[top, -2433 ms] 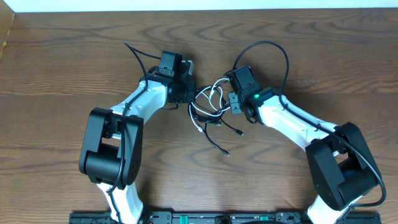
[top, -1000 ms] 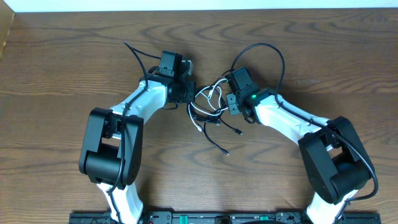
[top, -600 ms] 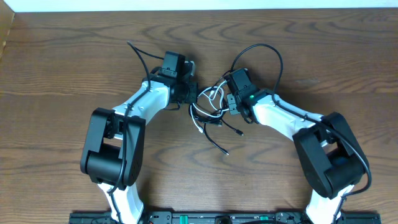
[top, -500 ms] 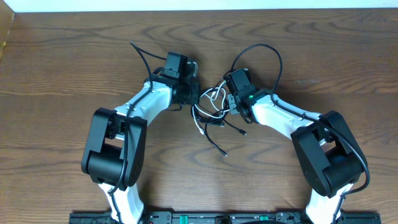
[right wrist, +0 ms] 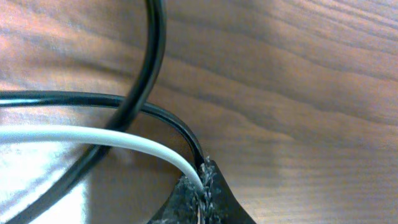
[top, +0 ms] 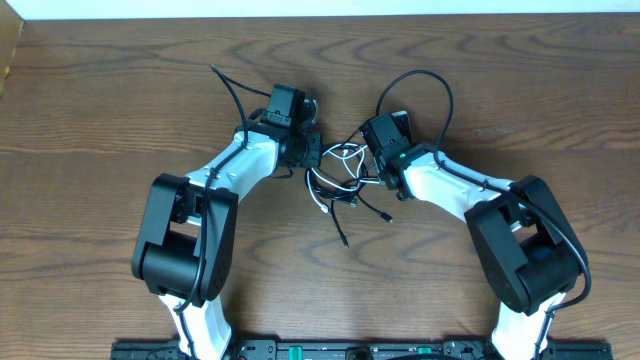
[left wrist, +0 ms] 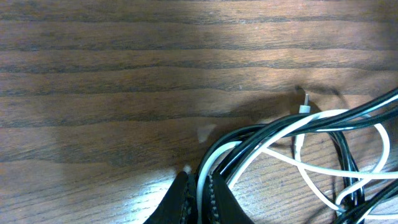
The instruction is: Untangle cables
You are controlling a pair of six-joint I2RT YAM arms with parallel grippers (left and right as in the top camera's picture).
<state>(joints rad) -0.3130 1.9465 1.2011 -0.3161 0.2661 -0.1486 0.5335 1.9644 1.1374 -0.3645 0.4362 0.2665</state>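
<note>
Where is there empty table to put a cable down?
Bare wood lies along the far edge of the table, and in front between the left arm and right arm, below the cables. The middle is crowded: left gripper and right gripper both pinch the tangle there.

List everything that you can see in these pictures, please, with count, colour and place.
table: one, dark brown wood, under everything
cables: one white, several black, exact count unclear; tangled at the table's middle
arm wires: two, black, thick; one arching behind each wrist
arms: two, white and black; one on each side of the tangle
left end effector: one, black, shut on the cables
right end effector: one, black, shut on the cables
</note>
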